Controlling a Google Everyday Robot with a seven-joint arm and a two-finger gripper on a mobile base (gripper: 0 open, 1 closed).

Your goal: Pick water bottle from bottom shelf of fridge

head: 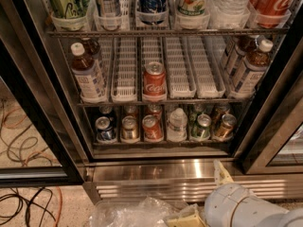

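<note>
Water bottle (pixel 177 124) upright on bottom shelf (pixel 161 143); jaws below fridge (pixel 151 171) base, apart, empty.

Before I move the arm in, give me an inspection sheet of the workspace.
Surface: bottom shelf, wire rack, dim.
Job's things: water bottle upright in the front row, between a red can and a green can.
Clutter: clear plastic bag on the floor.
Grippers: gripper low right, outside and below the fridge.
Cables: orange and black cables on the floor, left.
Surroundings: cola can and tea bottles one shelf up.
</note>
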